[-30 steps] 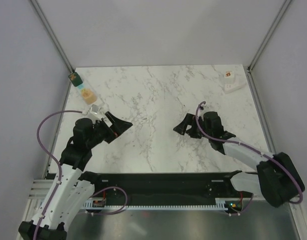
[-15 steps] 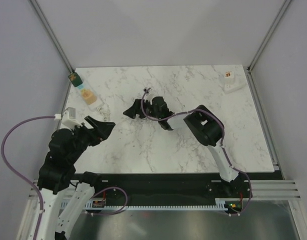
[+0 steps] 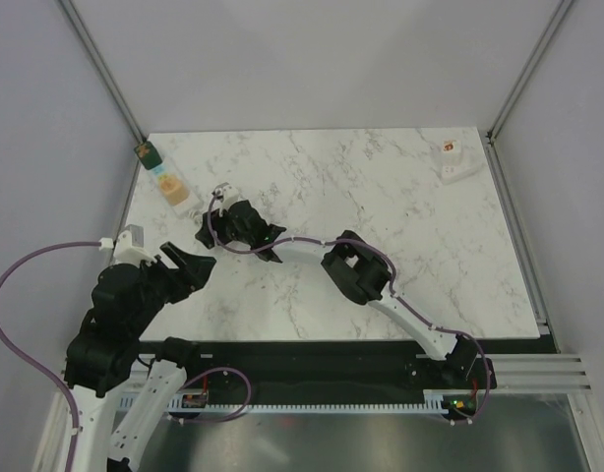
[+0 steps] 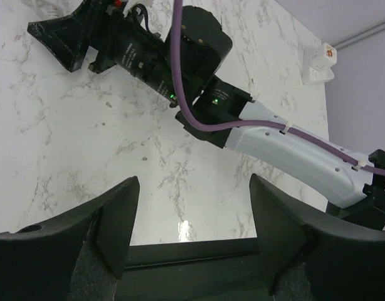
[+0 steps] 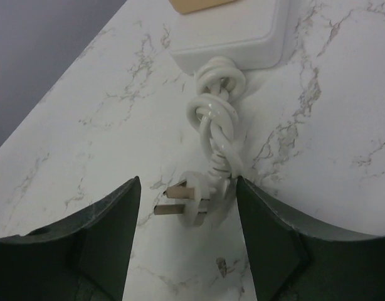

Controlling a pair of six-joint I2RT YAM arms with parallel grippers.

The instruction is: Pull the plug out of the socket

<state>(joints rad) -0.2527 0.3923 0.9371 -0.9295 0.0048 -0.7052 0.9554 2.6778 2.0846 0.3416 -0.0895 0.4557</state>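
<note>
Plug (image 3: 146, 151) with a green top sits on the far end of the power strip (image 3: 171, 187). The strip lies slanted at 10 o'clock on the white marble surface (image 3: 400, 236), close to the left edge. How deep the plug is pushed in is too small to tell.

The right arm (image 3: 356, 270) stretches all the way across to the left side. The right hand (image 5: 187, 180) hangs over the near end of the strip, toward 5 o'clock from the green plug. This hand is released: its two fingers are spread wide and hold nothing. In its own camera, a white cord (image 5: 216, 110) comes out of the strip, tied up in knots. At the end of the cord, a loose cord plug (image 5: 191, 204) with flat metal pins lies on the marble. It shows between the two fingers, and neither finger touches it.

The left hand (image 4: 194, 182) is at about 8 o'clock, near the right hand but apart from it. It is released too, with bare marble and the dark table edge showing between its fingers.

A small white block (image 3: 459, 162) with an orange bit on top sits well apart, at 2 o'clock by the right edge.
</note>
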